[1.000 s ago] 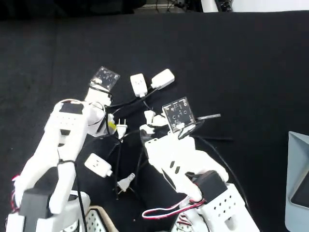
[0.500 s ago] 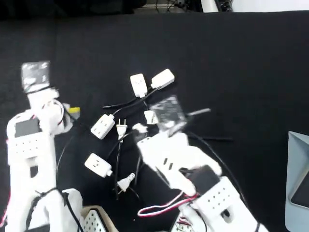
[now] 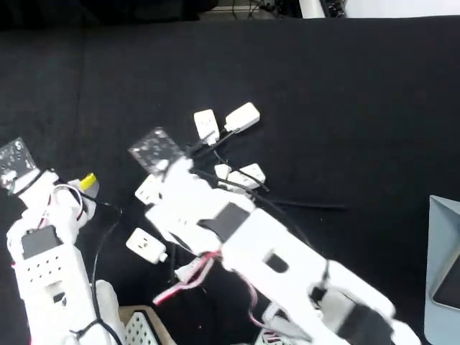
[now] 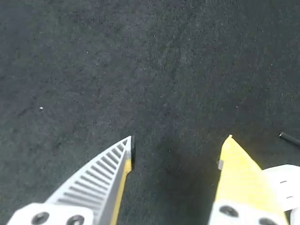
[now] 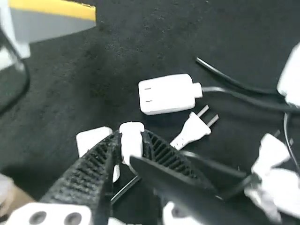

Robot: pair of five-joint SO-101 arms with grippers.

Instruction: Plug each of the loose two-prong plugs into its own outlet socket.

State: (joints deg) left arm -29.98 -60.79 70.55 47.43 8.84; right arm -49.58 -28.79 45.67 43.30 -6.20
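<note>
On black table (image 3: 359, 108) | right gripper (image 5: 131, 139) clamps white plug (image 5: 131, 132) | left gripper (image 4: 180, 140) wide

L arm (image 3: 42, 262) + R arm (image 3: 267, 260) showing white shells, black motors, red/white cables, L gripper (image 4: 180, 138) showing ribbed grey + yellow, R gripper (image 5: 131, 140) ribbed black

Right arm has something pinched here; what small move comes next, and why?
Probably ease the right gripper toward the slotted face of the free socket and line up. Its fingers clasp a white plug body, prongs hidden, and that socket's two slots lie open nearby.
</note>
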